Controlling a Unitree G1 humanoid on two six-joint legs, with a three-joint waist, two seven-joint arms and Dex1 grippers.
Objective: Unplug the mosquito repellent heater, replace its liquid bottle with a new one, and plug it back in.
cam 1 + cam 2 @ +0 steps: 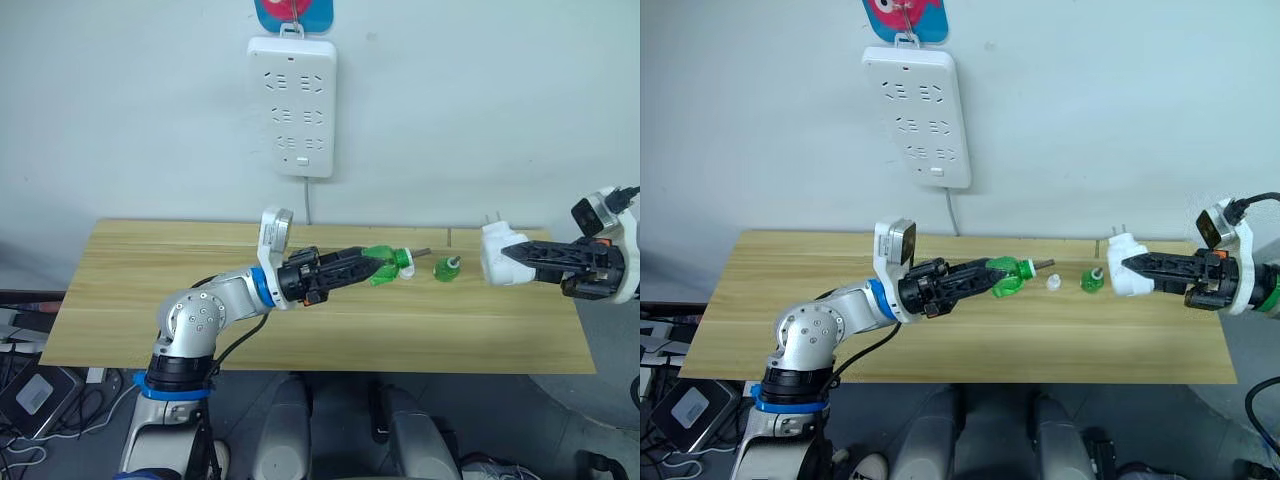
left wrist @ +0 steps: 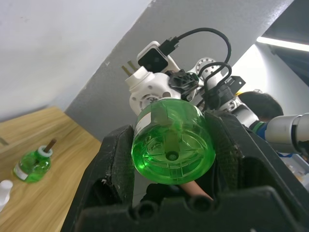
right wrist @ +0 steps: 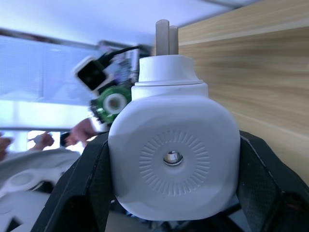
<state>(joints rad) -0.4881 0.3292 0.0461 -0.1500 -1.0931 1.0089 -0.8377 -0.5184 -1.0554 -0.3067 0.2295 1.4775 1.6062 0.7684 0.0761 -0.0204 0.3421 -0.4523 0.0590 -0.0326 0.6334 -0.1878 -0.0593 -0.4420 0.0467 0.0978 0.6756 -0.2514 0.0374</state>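
Over the wooden table (image 1: 150, 300), L arm reaches rightward, elbow bent, jaws clenched on a green liquid bottle (image 1: 385, 264) held sideways. R arm reaches in from the right w/ jaws gripping the mosquito repellent heater (image 1: 497, 254), prongs up. Second green bottle (image 1: 447, 267) and small white cap (image 1: 1053, 283) sit on the table between.

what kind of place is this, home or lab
Probably a lab or test room: a bare wooden table against a plain wall, a white power strip hung on it, and cables and gear on the floor.
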